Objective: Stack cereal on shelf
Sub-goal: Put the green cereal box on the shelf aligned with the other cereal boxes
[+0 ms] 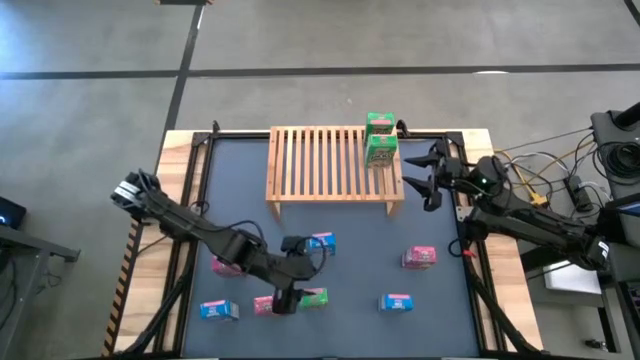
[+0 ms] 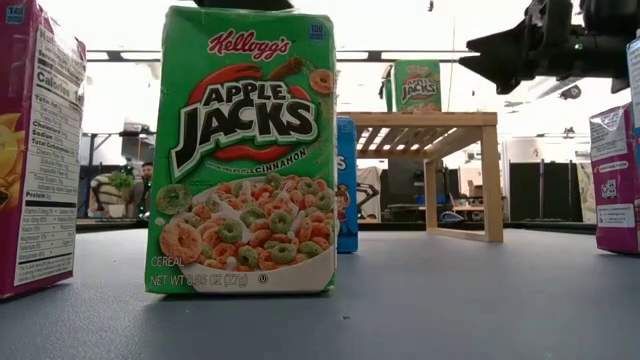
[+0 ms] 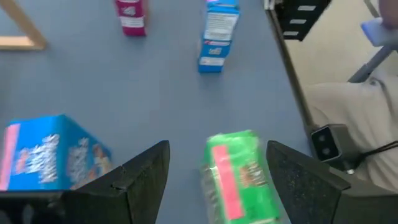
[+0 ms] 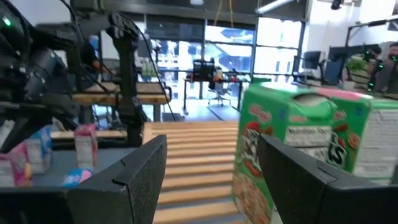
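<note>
The wooden slatted shelf (image 1: 330, 165) stands at the table's far middle, with two green cereal boxes (image 1: 381, 138) on its right end. A third green box (image 3: 239, 180) stands upright on its base near the table's near edge, and it fills the low view (image 2: 245, 150). My left gripper (image 3: 217, 149) hangs open above it, one finger on either side, with gaps showing on both sides. My right gripper (image 1: 430, 172) is open just right of the shelf, facing the green boxes (image 4: 298, 143). Blue and pink boxes lie scattered over the near half.
A pink box (image 1: 265, 305) and a blue box (image 1: 320, 243) stand close by my left gripper. Farther off are a blue box (image 1: 218, 310), a blue box (image 1: 397, 302), a pink box (image 1: 419, 257) and a pink box (image 1: 225, 266) under the left arm. The shelf's left slats (image 1: 300, 160) are bare.
</note>
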